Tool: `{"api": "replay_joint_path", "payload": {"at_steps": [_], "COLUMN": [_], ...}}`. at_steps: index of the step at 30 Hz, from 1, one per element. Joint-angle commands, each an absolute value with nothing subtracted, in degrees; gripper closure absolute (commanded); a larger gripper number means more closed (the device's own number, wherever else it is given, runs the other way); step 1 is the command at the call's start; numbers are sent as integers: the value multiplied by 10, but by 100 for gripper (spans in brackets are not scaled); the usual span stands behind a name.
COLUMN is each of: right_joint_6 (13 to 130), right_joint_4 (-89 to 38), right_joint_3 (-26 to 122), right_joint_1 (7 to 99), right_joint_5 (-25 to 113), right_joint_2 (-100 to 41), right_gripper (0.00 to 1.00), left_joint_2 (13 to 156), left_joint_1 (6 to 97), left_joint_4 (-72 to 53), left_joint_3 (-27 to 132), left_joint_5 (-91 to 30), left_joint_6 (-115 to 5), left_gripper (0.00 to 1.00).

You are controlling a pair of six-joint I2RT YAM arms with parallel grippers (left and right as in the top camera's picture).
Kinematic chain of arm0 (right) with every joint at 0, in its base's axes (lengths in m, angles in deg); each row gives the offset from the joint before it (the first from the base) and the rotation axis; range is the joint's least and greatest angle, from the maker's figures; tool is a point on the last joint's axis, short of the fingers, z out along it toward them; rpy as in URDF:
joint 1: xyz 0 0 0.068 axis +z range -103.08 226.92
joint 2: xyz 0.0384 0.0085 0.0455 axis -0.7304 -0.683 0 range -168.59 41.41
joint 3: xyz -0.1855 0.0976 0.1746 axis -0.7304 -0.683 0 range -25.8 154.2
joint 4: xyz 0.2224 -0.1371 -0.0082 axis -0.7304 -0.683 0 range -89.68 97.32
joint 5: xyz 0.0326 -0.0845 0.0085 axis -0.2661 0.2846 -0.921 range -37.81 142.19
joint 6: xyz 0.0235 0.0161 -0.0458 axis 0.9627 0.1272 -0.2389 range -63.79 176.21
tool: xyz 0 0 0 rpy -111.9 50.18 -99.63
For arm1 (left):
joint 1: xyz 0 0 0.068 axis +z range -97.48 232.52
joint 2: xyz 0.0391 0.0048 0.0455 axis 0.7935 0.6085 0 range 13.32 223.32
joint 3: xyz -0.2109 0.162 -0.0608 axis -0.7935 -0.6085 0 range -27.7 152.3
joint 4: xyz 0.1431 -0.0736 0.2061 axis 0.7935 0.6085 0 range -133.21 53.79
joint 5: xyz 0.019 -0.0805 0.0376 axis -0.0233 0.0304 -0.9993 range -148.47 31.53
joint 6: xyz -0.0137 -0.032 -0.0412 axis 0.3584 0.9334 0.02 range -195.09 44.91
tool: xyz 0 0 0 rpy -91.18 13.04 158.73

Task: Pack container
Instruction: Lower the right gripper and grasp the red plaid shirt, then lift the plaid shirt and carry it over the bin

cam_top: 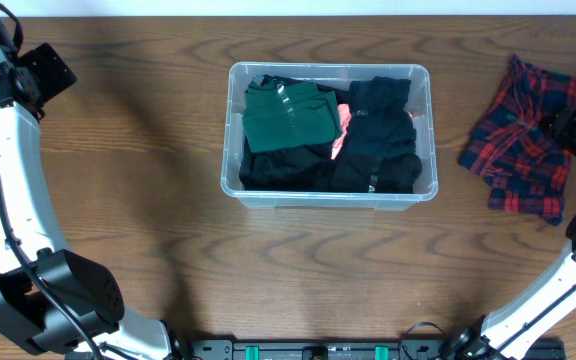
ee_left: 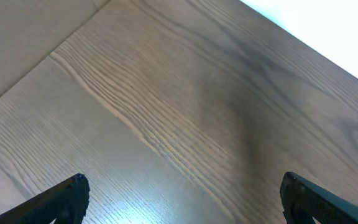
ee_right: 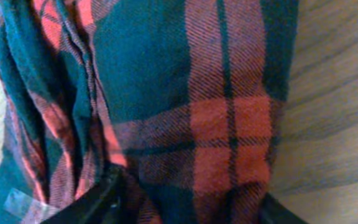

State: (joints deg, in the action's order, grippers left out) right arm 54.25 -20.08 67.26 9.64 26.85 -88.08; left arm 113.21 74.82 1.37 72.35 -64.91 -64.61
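Note:
The clear container (cam_top: 230, 150) sits mid-table, holding a folded green garment (cam_top: 288, 115), black garments (cam_top: 383, 140) and a bit of pink cloth (cam_top: 343, 120). A red and dark plaid shirt (cam_top: 520, 140) lies crumpled on the table at the far right. My right gripper (cam_top: 568, 128) is down on the shirt's right side. In the right wrist view its fingers stand apart, pressed into the plaid shirt (ee_right: 185, 93), with a flat span of fabric between the gripper's (ee_right: 190, 190) tips. My left gripper (cam_top: 56, 66) hovers at the far left, open and empty over bare wood (ee_left: 182, 183).
The wooden table (cam_top: 118, 200) stretches between the container and both arms. Its far edge (ee_left: 303, 37) shows in the left wrist view. The left arm's base (cam_top: 48, 300) stands at the front left, the right arm's base (cam_top: 528, 320) at the front right.

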Motion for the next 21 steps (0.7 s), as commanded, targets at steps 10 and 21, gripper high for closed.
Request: {"api": "replay_joint_path", "payload": {"at_steps": [10,21], "right_joint_6": [555,588], "right_joint_4": [-221,-176], "right_joint_3": [671,671], "right_joint_1": [89,152], "right_joint_5": [250,101], "right_joint_2": [-850,-702], "right_gripper": [99,99], "left_joint_2": [1130,1130], "left_joint_1": [750,750], "left_joint_4": [14,14], "left_joint_3": [725,725], "left_joint_5": [-656,-656], "left_joint_6": [-648,-648], "left_gripper": [2,2]}}
